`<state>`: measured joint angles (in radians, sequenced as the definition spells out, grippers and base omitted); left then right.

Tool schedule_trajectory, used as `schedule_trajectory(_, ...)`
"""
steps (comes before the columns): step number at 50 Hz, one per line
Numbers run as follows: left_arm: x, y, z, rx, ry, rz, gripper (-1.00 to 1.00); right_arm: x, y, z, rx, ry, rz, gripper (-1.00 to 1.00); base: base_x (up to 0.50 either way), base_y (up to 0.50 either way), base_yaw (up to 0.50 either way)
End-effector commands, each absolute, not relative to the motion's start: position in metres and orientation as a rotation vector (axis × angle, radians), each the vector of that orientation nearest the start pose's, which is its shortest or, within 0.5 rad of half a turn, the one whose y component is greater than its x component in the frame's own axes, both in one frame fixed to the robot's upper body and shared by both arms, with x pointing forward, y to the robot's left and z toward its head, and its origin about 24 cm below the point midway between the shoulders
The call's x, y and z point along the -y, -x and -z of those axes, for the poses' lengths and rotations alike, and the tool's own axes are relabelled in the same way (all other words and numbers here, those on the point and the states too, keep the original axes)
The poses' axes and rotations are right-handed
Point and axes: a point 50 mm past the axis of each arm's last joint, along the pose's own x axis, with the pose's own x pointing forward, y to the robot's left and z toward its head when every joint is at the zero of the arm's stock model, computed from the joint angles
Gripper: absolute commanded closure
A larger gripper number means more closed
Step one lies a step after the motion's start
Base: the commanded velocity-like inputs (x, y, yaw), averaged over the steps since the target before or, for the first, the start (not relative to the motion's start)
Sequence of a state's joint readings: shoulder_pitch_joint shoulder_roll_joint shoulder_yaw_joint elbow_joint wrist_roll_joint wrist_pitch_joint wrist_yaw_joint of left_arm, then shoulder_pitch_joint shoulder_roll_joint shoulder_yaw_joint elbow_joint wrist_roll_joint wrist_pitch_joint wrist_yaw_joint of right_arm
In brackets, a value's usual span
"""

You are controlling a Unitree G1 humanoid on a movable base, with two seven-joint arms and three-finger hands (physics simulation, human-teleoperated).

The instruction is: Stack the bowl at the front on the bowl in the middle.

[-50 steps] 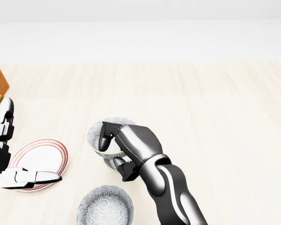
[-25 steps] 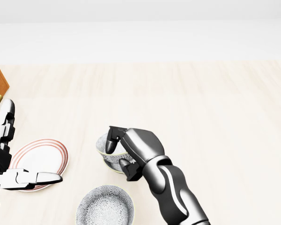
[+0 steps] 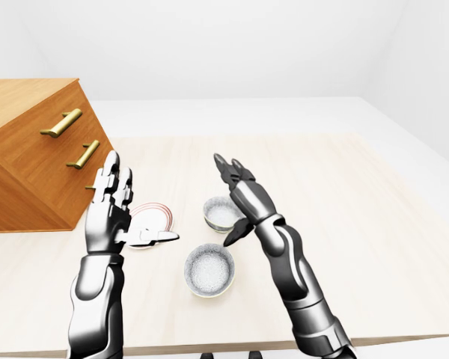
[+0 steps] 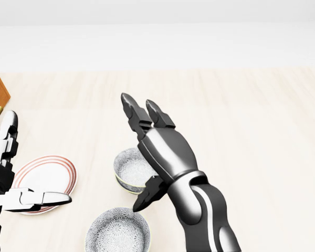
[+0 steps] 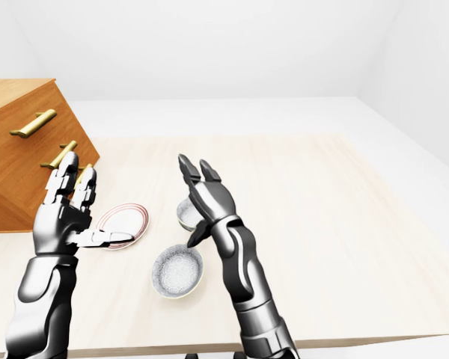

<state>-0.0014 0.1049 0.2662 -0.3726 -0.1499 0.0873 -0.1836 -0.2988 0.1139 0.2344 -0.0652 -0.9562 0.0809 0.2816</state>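
Across the pale wooden desk (image 3: 374, 224), which fills most of every view, the biggest thing is the chest of drawers (image 3: 30, 149) at the far left corner, well apart from the crockery. My right robot hand (image 4: 165, 152) hangs over the middle of the desk with its fingers spread wide, pointing up and away, and grips nothing. Its thumb reaches down just beside the right wall of the middle bowl (image 4: 129, 170), though I cannot tell whether it touches. My left robot hand (image 3: 107, 215) is also wide open and empty, held upright over the left part of the desk with its thumb stretched out above the red-rimmed plate (image 4: 47, 173), which lies flat to the left of the bowls. The middle bowl stands upright near the centre of the desk, its right side hidden by my right hand. A paler band runs low on its wall, and that is another bowl under it. The near bowl (image 4: 117, 231) sits upright close to the near edge, with bare desk between it and the middle bowl. I judge the stack made. My right hand has set the upper middle bowl down into the lower one.
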Motion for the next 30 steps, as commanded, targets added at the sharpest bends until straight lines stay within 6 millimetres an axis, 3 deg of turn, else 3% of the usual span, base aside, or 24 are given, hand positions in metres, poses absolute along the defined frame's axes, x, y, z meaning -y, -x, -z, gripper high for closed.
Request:
schedule_trajectory(1, -0.211, -0.238, -0.128, 0.314, -0.027, -0.028, -1.0, 0.061, -0.266, -0.165, 0.427, 0.878, -0.309, -1.0, 0.0, 0.0, 0.0)
schedule_trajectory(7, -0.208, -0.237, -0.133, 0.336, -0.031, -0.021, -1.0, 0.074, -0.259, -0.177, 0.466, 0.858, -0.282, -1.0, 0.0, 0.0, 0.0)
schedule_trajectory(15, -0.2, -0.229, -0.135, 0.347, -0.043, 0.02, -1.0, 0.109, -0.243, -0.207, 0.597, 0.732, -0.197, -1.0, 0.0, 0.0, 0.0)
schedule_trajectory(30, -0.189, -0.221, -0.131, 0.339, -0.035, 0.069, -1.0, 0.149, -0.22, -0.204, 0.633, 0.476, -0.094, -1.0, 0.0, 0.0, 0.0)
